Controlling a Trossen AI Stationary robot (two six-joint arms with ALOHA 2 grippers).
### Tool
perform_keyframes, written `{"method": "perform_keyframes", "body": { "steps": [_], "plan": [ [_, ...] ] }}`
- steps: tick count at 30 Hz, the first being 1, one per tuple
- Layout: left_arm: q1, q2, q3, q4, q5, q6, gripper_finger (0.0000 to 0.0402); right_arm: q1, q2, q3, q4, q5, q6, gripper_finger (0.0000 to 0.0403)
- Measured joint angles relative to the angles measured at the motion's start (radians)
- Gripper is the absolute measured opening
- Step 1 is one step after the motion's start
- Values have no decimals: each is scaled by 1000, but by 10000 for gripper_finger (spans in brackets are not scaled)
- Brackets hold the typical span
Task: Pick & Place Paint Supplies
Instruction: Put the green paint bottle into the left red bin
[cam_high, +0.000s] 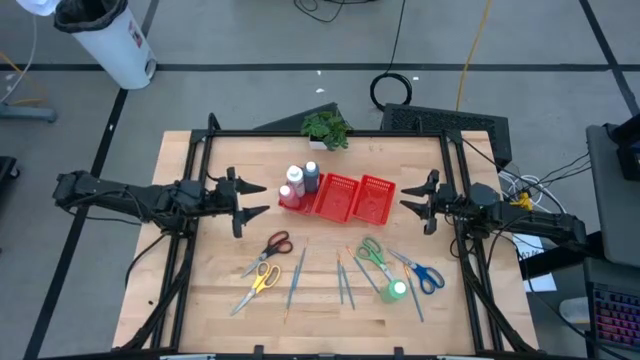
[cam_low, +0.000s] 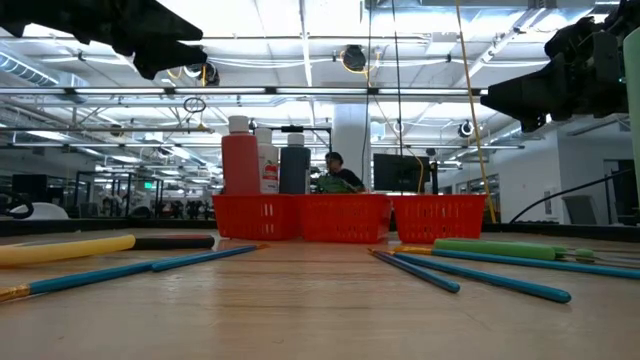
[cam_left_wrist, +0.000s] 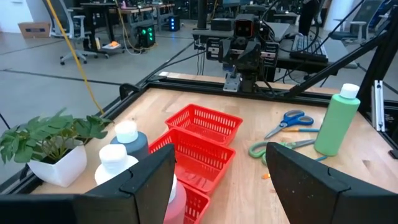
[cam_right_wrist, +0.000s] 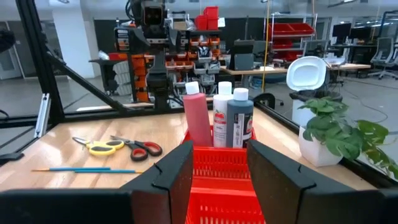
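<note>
Your left tool (cam_high: 252, 201): fingers spread wide, holding nothing, hovering above counter (cam_high: 200, 290) beside tray's filled end. Right tool (cam_high: 412, 199): only partly open, empty, facing red mesh tray (cam_high: 338, 196) from opposite end. Three paint bottles (cam_high: 299, 183) stand upright in left compartment; other two compartments bare, likely awaiting supplies. Scissors (cam_high: 270, 245), brushes (cam_high: 296, 276), green bottle (cam_high: 396, 291) lie loose on counter in front of tray, within reach of either arm.
</note>
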Motion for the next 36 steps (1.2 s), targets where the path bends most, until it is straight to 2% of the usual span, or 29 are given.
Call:
{"method": "perform_keyframes", "body": {
  "steps": [9,12,19,26,28,31,36],
  "plan": [
    [0,0,0,1,0,2,255,0,0,0,3,0,0,142],
    [0,0,0,2,0,-4,255,0,0,0,60,0,17,142],
    [0,0,0,2,0,-7,255,0,1,0,232,-2,200,141],
    [0,0,0,3,-2,-9,255,0,0,0,350,3,152,141],
    [0,0,0,7,-4,-9,255,1,3,0,374,-52,128,143],
    [0,0,0,29,-7,8,255,23,21,22,395,-236,126,166],
    [0,0,0,47,-31,27,255,133,106,72,384,-424,190,259]
  ]
}}
